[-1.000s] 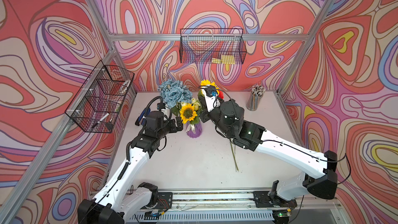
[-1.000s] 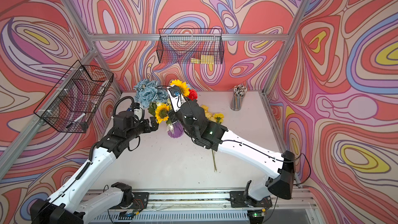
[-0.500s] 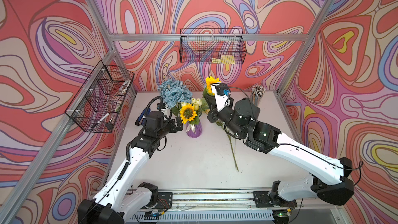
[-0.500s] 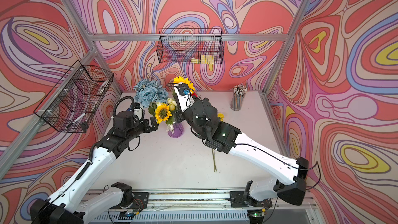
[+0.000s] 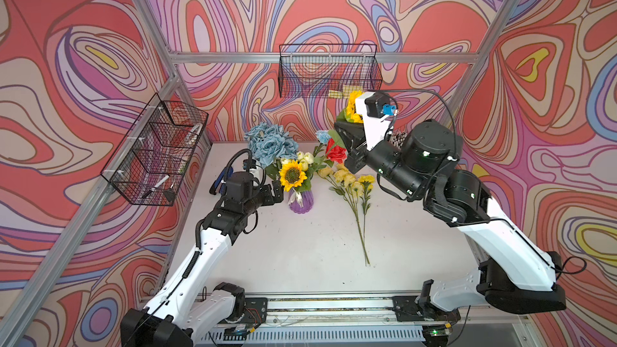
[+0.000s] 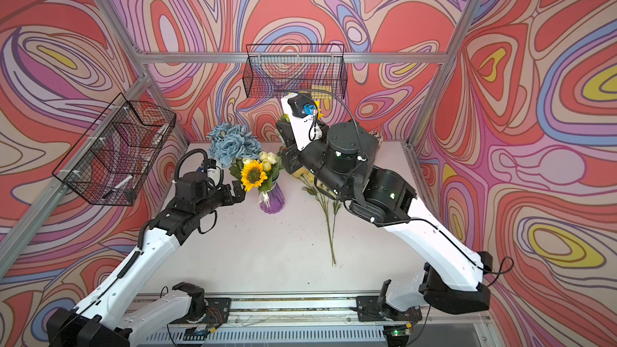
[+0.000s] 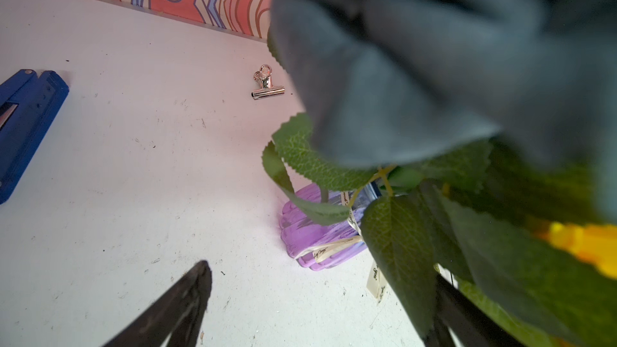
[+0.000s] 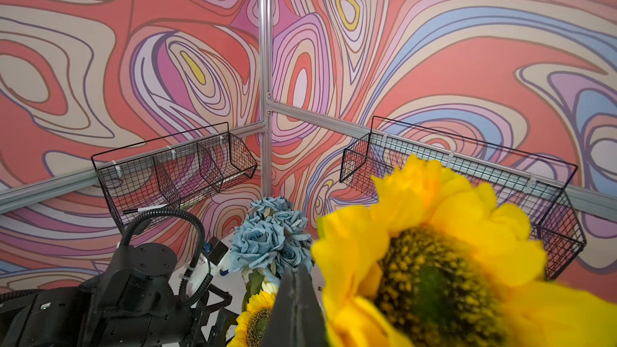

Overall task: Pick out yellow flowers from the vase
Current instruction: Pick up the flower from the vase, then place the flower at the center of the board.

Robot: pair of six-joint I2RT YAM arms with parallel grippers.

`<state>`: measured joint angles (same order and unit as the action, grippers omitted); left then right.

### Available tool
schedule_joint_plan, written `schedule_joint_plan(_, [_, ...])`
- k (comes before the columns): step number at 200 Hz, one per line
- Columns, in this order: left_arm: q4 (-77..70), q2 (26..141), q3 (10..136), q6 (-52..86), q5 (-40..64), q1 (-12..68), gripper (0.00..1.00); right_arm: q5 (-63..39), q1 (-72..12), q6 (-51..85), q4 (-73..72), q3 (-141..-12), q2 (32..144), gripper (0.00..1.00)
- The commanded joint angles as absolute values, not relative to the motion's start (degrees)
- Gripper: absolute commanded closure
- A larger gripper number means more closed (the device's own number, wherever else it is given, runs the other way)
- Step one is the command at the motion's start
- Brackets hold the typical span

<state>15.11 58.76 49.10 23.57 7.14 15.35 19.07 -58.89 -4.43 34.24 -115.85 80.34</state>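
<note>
— Where is the right gripper (image 5: 345, 126)?
— High over the back of the table (image 5: 300, 255), just below the wire basket (image 5: 329, 71) on the rear wall. Its jaws are pressed together on the stem of the raised sunflower (image 5: 350, 110). The right wrist view shows that flower head up close, beside one dark finger (image 8: 295, 308).

— And the left gripper (image 5: 275, 191)?
— Low, just beside the vase (image 5: 300, 200), on the left arm's side. Its jaws are spread wide and grip nothing. In the left wrist view its fingers (image 7: 187, 302) stand either side of the purple glass, with green leaves in front.

— How does the vase stand?
— Upright, toward the back of the table, with a pale ribbon round its neck. It holds the second sunflower (image 5: 292, 175), which faces forward, along with cream tulip buds (image 5: 305, 156), blue roses (image 5: 272, 143) and a red rose (image 5: 335, 150) leaning toward the right arm.

— What about the other yellow flowers?
— The yellow roses (image 5: 340, 175) and the yellow carnation (image 5: 366, 180) lie flat on the table, apart from the vase on the right arm's side. Their blooms are toward the back and their stems point at the front edge.

— Anything else on the table?
— A cup of pencils (image 5: 397, 136), half hidden behind the right arm. The left wrist view also shows a bulldog clip (image 7: 267, 83) and a blue stapler (image 7: 26, 121).
</note>
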Motion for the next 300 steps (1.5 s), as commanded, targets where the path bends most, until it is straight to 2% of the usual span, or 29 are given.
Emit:
schedule_joint_plan(1, [13.7,59.0,49.8,23.0,7.6,15.1,0.06,19.6,-58.7,-1.9,44.6,-117.7,78.0,1.0])
schedule_joint_plan(36, [13.7,59.3,49.8,22.9,7.5,15.1,0.06,21.8,-58.7,2.1,49.0,-115.9,73.9,1.0])
schedule_joint_plan(82, [13.7,59.7,50.1,23.1,7.8,15.1,0.06,17.3,-58.7,4.2,46.8,-115.3,69.1,1.0])
schedule_joint_plan(150, [13.9,60.3,50.4,23.1,8.0,15.1,0.06,24.9,-58.7,6.4,61.0,-121.1,71.9,1.0])
schedule_joint_plan(197, [13.6,61.0,50.4,23.4,8.7,15.1,0.06,31.6,-57.4,9.7,63.7,-112.2,71.4,1.0])
schedule_joint_plan(219, [13.3,61.5,50.4,23.6,9.3,15.1,0.06,26.3,-51.1,10.1,59.4,-105.0,70.1,1.0])
schedule_joint_plan(260, [13.4,61.3,50.4,23.7,9.3,15.1,0.06,8.6,-34.0,8.4,51.5,-95.5,74.2,1.0])
schedule_joint_plan(300, [13.4,60.9,50.1,23.6,8.8,15.1,0.06,-0.7,-28.3,2.2,37.3,-85.7,79.7,1.0])
